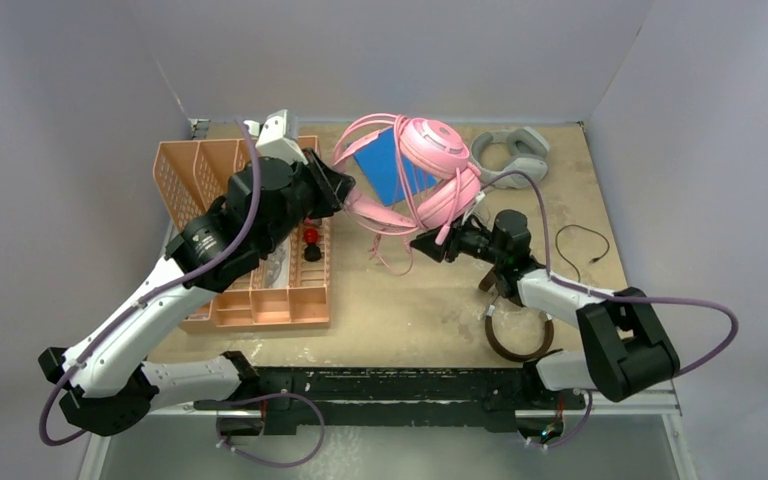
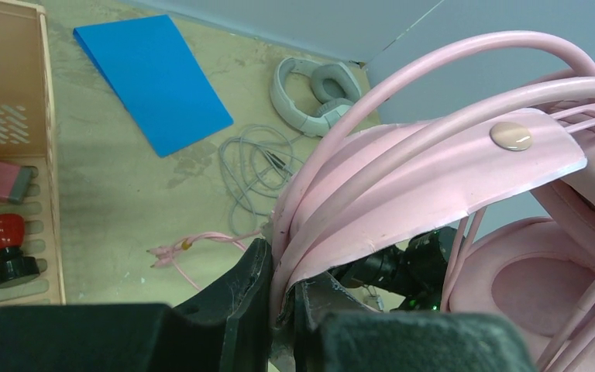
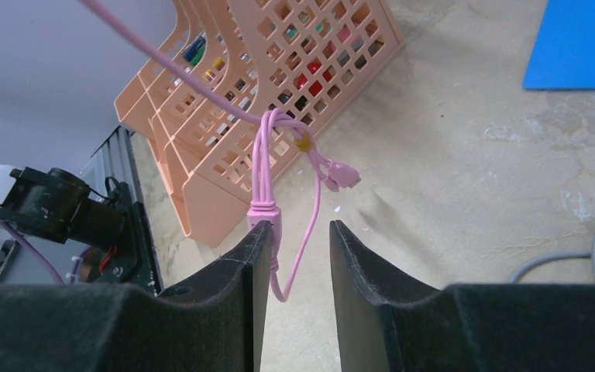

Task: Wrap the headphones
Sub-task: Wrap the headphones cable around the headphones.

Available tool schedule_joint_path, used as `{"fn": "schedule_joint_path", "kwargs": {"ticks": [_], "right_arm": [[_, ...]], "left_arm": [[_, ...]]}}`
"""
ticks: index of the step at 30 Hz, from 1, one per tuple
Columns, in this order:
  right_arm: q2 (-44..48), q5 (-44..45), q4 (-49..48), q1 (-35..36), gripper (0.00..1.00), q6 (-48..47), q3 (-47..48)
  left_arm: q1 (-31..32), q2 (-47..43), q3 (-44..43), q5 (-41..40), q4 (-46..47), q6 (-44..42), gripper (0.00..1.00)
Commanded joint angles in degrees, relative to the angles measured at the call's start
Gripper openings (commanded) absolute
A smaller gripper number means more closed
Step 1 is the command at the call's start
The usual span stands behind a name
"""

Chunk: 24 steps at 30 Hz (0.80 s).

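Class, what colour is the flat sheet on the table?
Blue; the sheet shows best in left wrist view.

Left end effector holds pink over-ear headset over blue flat sheet. Right end effector at dangling pink cable. Light-grey headset on table rear right; brown hoop-shaped headset by right arm.

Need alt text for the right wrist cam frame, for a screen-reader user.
A thin pink headphone cable, bunched into a loop with its plugs dangling, hangs between the parted dark fingers of the right hand. Behind it a peach plastic lattice organiser sits on the tan table, with a flat blue sheet at top right.
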<state>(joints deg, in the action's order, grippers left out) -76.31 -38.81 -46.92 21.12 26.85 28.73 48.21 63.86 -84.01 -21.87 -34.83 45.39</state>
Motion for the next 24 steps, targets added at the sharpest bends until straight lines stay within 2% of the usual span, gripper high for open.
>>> {"fn": "schedule_joint_path", "kwargs": {"ticks": [1, 9, 13, 16, 18, 22, 24], "right_arm": [[-2.6, -2.0, -7.3, 0.2, 0.35, 2.6, 0.8], [-6.4, -1.4, -10.6, 0.3, 0.32, 3.2, 1.0], [-7.5, -2.6, -12.1, 0.2, 0.32, 3.9, 0.7], [-9.1, -4.1, -16.6, 0.7, 0.34, 5.8, 0.6], [-9.6, -3.1, -17.6, 0.9, 0.39, 5.7, 0.6], [-9.1, 2.6, -18.1, 1.5, 0.59, 2.8, -0.3], [-9.3, 4.1, -17.8, 1.5, 0.63, 1.7, 0.5]], "left_arm": [[0.3, -0.3, -4.9, 0.4, 9.7, 2.9, 0.0], [0.2, 0.3, -5.9, 1.2, 10.3, 3.3, 0.0], [0.3, 0.4, -6.4, 1.2, 10.4, 3.3, 0.0], [0.3, 0.5, -6.6, 1.3, 10.7, 3.4, 0.0], [0.2, 0.7, -6.9, 1.5, 10.7, 3.4, 0.0], [0.2, 1.0, -7.3, 2.4, 10.8, 3.7, 0.0], [0.3, 1.1, -7.3, 3.1, 11.2, 3.9, 0.0]]}}
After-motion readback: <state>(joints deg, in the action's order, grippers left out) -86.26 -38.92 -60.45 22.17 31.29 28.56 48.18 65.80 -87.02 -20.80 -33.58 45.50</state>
